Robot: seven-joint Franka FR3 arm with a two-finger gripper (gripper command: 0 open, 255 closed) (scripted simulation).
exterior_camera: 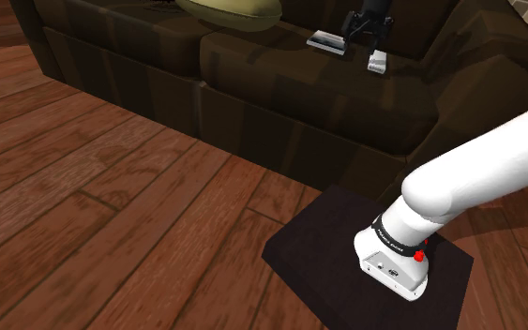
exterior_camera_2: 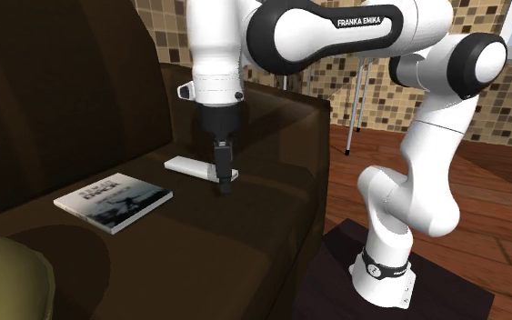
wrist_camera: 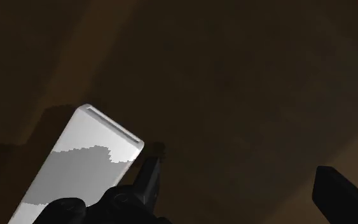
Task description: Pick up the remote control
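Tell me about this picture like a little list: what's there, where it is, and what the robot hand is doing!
place: dark brown sofa on a wooden floor
remote: white, lying flat on the sofa seat
book: flat on the seat, apart from the remote
cushion: olive green, on the sofa
gripper: open, low over the seat by one end of the remote, one finger right beside it
held: nothing yet

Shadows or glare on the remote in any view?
Wrist view: jagged grey shadow on the remote toward the gripper, far end bright white, sofa dim. Second exterior view: remote mostly white, grey shadow near the gripper finger, no glare. Shoulder view: bright against the dark sofa.
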